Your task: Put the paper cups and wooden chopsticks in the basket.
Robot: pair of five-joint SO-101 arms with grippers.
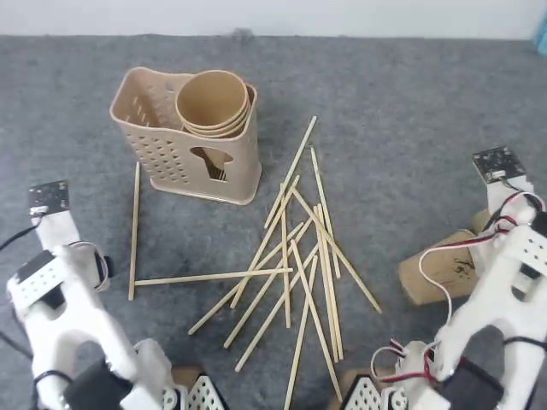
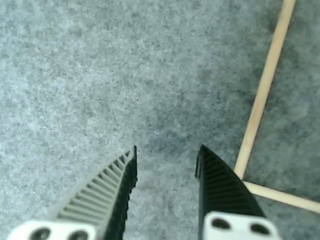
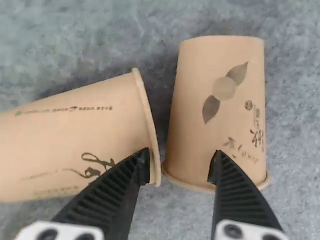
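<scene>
Jaws gape above two tan, leaf-printed paper cups [image 3: 220, 100].

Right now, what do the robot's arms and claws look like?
Both arms are chunky white plastic. The left arm and right arm each carry a small dark square board; the right has red, white and black wires. The left gripper and right gripper have pointed, ribbed dark fingers.
</scene>
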